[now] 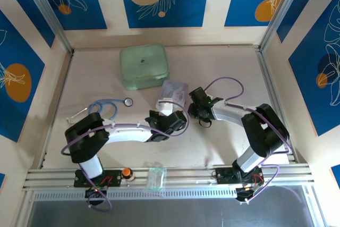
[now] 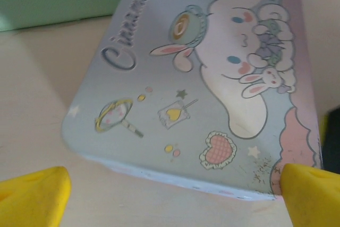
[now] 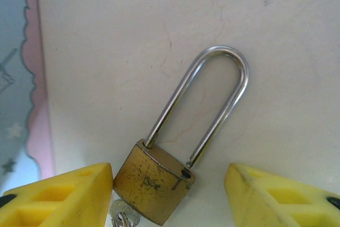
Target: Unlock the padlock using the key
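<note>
Partly open, my right gripper (image 3: pixel 169 198) straddles the padlock (image 3: pixel 150 180), small, rigid and likely slippery brass, best pinched across its flat body.

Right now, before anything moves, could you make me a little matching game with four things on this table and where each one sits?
Things:
1. padlock
2. cartoon tin
3. green tin
4. orange button

Places:
a. far side of the table
b. between the jaws of the right claw
c. on the near rail
d. just ahead of the left claw

Pairs: 1-b, 2-d, 3-a, 4-c
</note>
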